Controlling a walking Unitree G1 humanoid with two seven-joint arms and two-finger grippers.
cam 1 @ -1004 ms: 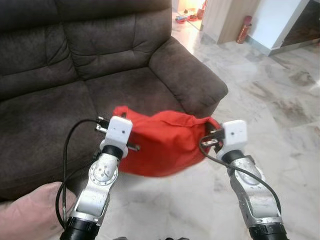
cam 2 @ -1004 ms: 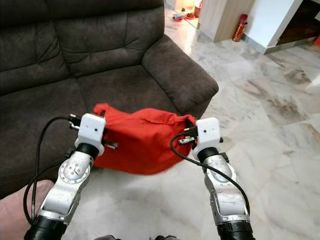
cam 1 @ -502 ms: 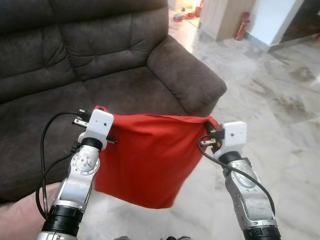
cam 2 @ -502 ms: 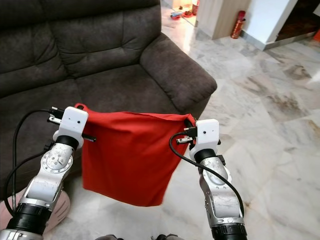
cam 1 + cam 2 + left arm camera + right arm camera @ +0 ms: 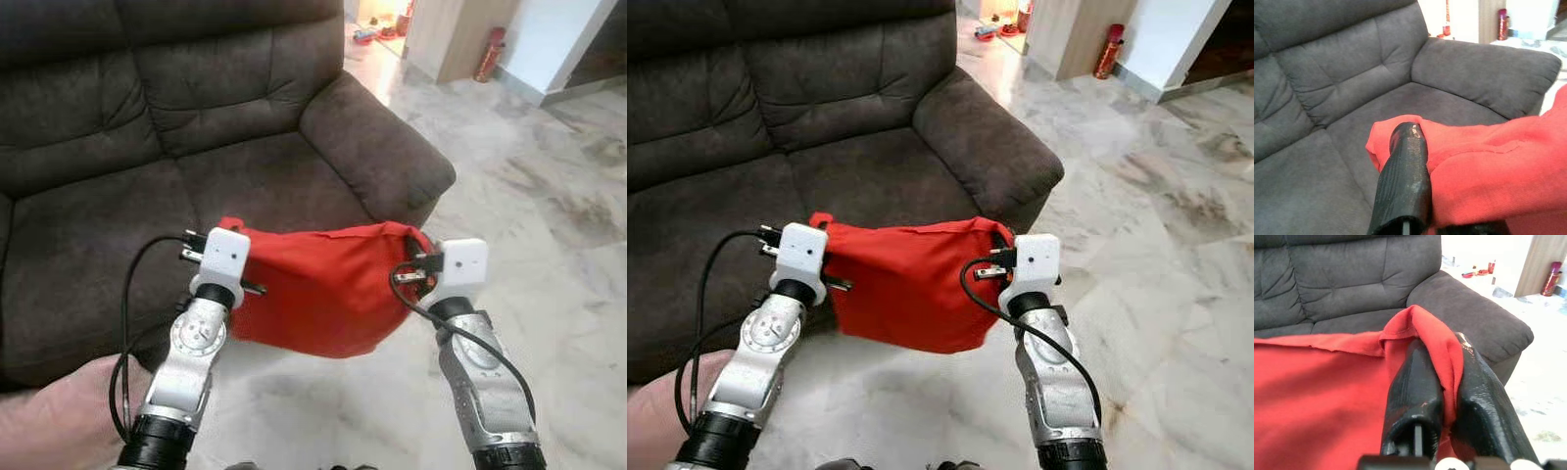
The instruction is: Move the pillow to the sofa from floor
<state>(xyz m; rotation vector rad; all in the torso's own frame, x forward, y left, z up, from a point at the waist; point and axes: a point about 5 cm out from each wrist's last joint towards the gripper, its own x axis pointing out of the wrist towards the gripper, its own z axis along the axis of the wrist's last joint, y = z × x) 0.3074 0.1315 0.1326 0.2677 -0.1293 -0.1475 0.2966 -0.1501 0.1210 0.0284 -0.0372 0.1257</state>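
A red pillow (image 5: 318, 294) hangs slack between my two grippers, in front of the seat edge of the dark brown sofa (image 5: 127, 206) and above the marble floor. My left gripper (image 5: 228, 230) is shut on the pillow's upper left corner; one black finger (image 5: 1403, 171) lies over the red cloth (image 5: 1488, 166). At the upper right corner my right gripper (image 5: 1447, 364) is shut, with a fold of cloth pinched between its two fingers. The pillow's lower edge sags below the seat front.
The sofa's right armrest (image 5: 377, 147) bulges just behind my right gripper. Marble floor (image 5: 558, 206) stretches to the right. A red fire extinguisher (image 5: 487, 54) stands by a wooden cabinet far back. Part of a person (image 5: 49, 416) shows at the lower left.
Half a second ago the pillow hung stretched wide and long between the spread arms. Now the grippers are closer together and the pillow is bunched and shorter.
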